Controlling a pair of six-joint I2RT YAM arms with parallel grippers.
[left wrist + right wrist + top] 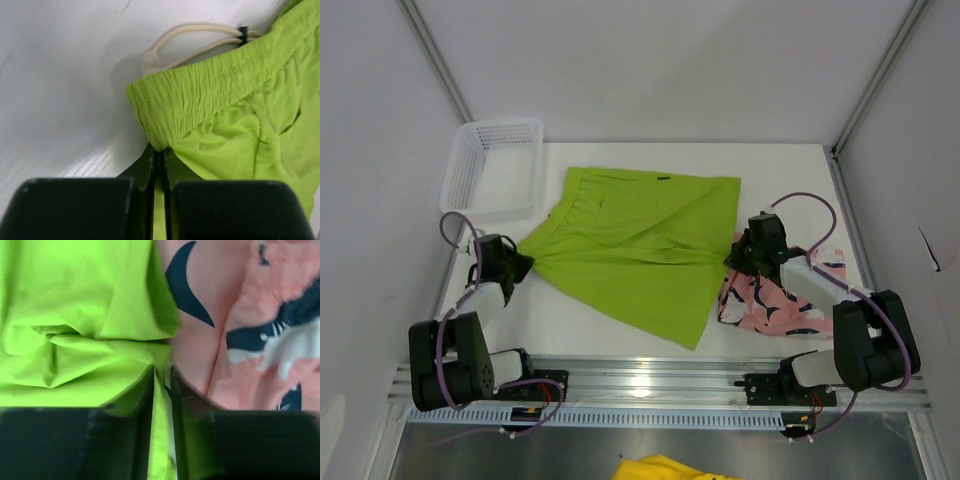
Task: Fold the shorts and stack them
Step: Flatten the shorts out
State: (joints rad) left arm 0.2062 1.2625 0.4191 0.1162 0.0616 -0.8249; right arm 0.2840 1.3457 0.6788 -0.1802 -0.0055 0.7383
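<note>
The green shorts (635, 245) are spread over the middle of the bench (590, 335). The pink shorts (775, 305) lie crumpled by the right edge, touching them. The left claw (523, 265) is closed on the end of the green waistband, and the right claw (738, 258) on the opposite green edge. The cloth is judged light, limp and rather slippery, best pinched at a seam or the gathered waistband. The pale drawstring (185, 42) is shown only by the left wrist view. Green fabric overlapping the pink print is shown only by the right wrist view.

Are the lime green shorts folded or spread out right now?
Spread: the lime green fabric shorts lie wide, not folded over, left gripper and right gripper pinching opposite edges.
</note>
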